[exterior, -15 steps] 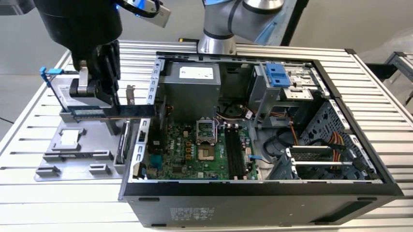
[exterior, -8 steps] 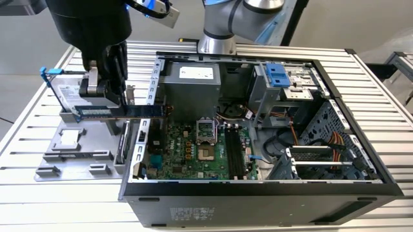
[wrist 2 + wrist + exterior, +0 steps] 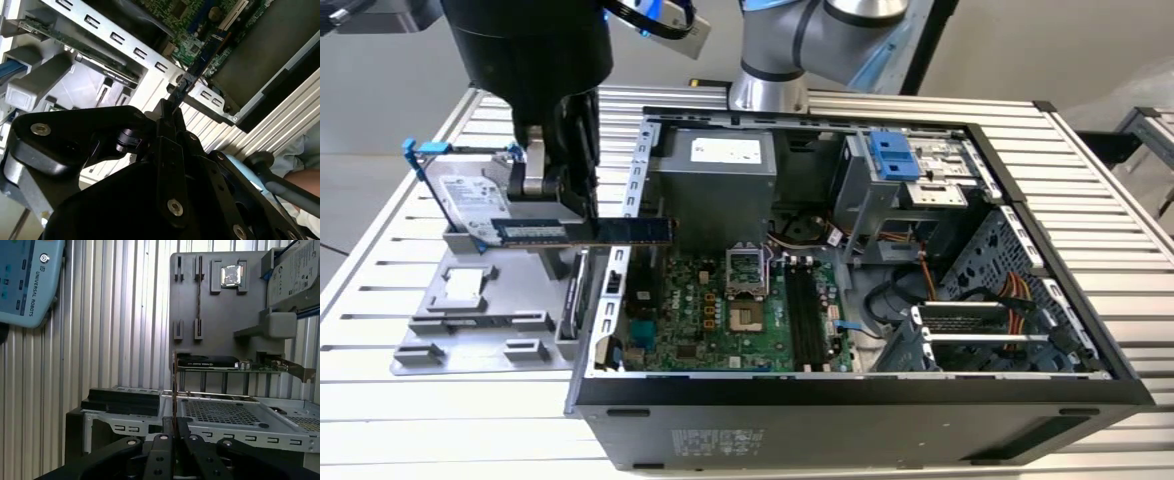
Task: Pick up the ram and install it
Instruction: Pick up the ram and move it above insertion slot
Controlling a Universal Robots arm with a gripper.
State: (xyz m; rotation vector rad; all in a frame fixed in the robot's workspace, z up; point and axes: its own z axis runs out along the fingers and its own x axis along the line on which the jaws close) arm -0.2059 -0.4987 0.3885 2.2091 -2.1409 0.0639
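The ram (image 3: 634, 231) is a thin bluish-green stick lying level in the air, above the open computer case's wall on the exterior view's left. My gripper (image 3: 576, 226) is shut on it near its middle, hanging from above. In the second wrist view the black fingers (image 3: 167, 120) meet on the ram (image 3: 200, 57), which points toward the green motherboard (image 3: 192, 20). In the first wrist view the ram (image 3: 174, 385) stands edge-on above the gripper (image 3: 175, 424). The motherboard's long black slots (image 3: 803, 315) lie inside the case, off to the exterior view's right of the stick.
The open case (image 3: 854, 385) holds the motherboard (image 3: 707, 310), a power supply (image 3: 714, 170) and cables. On the exterior view's left, a grey holder (image 3: 480, 300) carries a silver hard drive (image 3: 464, 200) in a blue frame. A graphics card (image 3: 225, 363) stands by the holder.
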